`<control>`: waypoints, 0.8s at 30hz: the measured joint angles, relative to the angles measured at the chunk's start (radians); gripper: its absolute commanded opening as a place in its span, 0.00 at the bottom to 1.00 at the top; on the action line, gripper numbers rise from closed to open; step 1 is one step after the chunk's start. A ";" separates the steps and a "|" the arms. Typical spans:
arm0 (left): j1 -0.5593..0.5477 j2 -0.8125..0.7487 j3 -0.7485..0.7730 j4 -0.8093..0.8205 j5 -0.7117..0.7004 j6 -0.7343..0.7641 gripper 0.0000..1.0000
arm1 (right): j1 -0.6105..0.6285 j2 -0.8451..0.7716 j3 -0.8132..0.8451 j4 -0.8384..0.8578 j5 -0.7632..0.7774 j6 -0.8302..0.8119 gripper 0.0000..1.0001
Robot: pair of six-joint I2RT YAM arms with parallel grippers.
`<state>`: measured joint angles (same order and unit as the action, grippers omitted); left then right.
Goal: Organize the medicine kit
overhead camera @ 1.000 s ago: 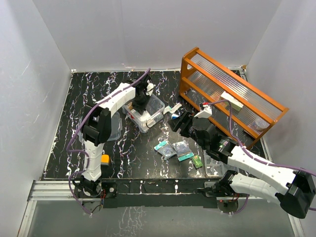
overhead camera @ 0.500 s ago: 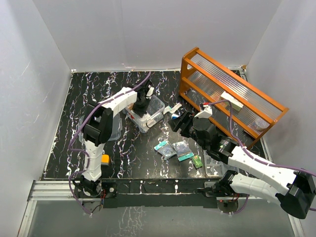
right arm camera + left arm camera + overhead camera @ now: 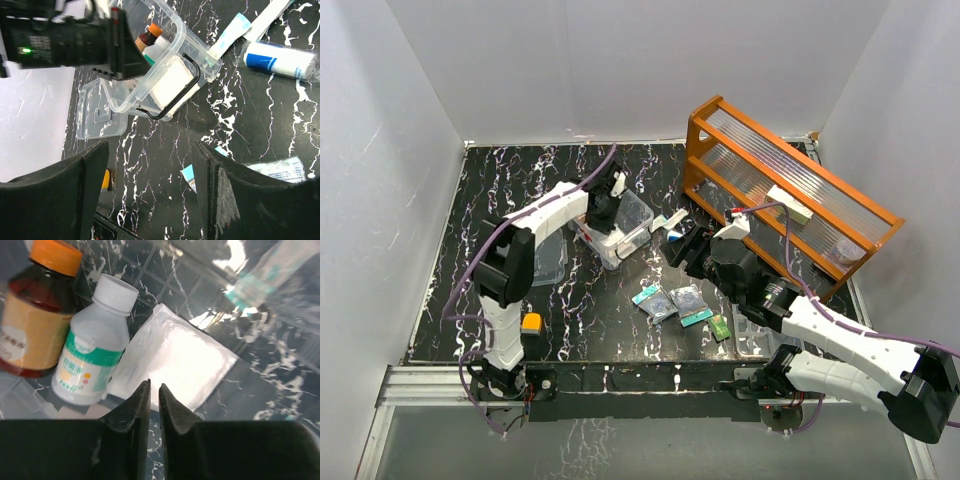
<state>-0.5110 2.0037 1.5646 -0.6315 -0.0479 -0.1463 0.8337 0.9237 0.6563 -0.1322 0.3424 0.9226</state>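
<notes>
The medicine kit [image 3: 632, 222], a clear plastic box w/ a black wire handle [image 3: 176, 93], sat lidless near the middle of the black marbled desk [image 3: 460, 210], left of the orange wooden rack [image 3: 720, 112] and apart from it. Inside, per the wrist views: a brown bottle [image 3: 35, 325] w/ orange cap and a white bottle [image 3: 97, 350] w/ green label, side by side at one end, and a flat white pouch [image 3: 175, 357] just beside the white bottle. The left gripper [image 3: 154, 390] hung over the box interior, above the pouch's edge, its jaws all but closed, only a sliver between them and nothing seen held. The right gripper [image 3: 150, 150] hovered over the desk to the box's right, jaws spread wide and empty. A clear plastic piece [image 3: 548, 262], flat and lid-like, lay on the desk close to the box's left side. Right of the box lay a blue-and-white roll [image 3: 280, 60] in clear wrap and two long paper-wrapped strips [image 3: 231, 33]. Nearer the arm bases, several small sachets [image 3: 657, 301] lay loose on the desk. A clear tray [image 3: 750, 340] sat at the front right, partly under the right arm; contents couldn't be made out. The rack's shelf held a small white box [image 3: 790, 203].
</notes>
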 measured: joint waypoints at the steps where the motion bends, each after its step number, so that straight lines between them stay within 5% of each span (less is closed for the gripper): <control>1: 0.000 -0.020 -0.002 0.006 0.001 -0.005 0.21 | 0.000 0.000 0.000 -0.001 0.000 0.000 0.66; 10: 0.000 -0.358 -0.103 0.127 0.040 -0.060 0.46 | 0.000 0.047 0.000 -0.087 -0.011 -0.026 0.68; 17: -0.002 -0.709 -0.387 0.281 0.138 -0.098 0.63 | -0.001 0.196 0.011 -0.189 -0.095 -0.094 0.66; 24: -0.002 -1.044 -0.663 0.375 0.177 -0.203 0.65 | -0.001 0.342 0.055 -0.238 -0.209 -0.192 0.44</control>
<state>-0.5125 0.9600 0.9016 -0.2562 0.1291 -0.3489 0.8330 1.2659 0.7109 -0.3698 0.1329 0.7307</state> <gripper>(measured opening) 0.647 0.492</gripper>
